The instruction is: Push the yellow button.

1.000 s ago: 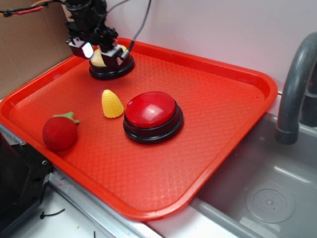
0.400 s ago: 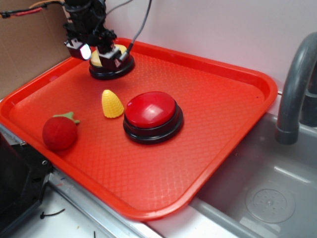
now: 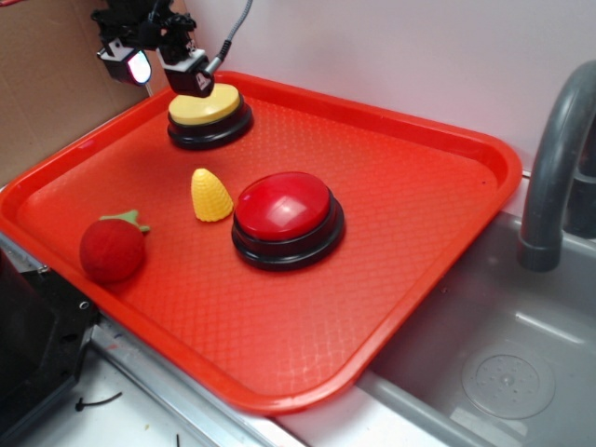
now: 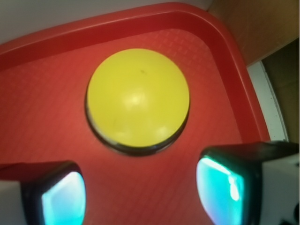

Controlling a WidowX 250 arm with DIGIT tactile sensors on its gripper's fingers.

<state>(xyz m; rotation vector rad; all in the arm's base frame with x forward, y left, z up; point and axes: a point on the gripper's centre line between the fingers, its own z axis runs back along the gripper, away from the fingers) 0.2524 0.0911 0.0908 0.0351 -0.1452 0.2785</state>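
The gripper (image 3: pixel 166 70) hangs with its fingers (image 4: pixel 225 187) spread apart and holding nothing, clear of the yellow button (image 3: pixel 205 105), which sits just below and a little ahead of the fingertips, at the far corner of the red tray (image 3: pixel 410 242). The button is round, with no long axis, its dome facing straight up, so any press has to come straight down.

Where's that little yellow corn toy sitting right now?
In the exterior view, the corn toy stands on the red tray, left of centre, just left of the red button and right of the strawberry.
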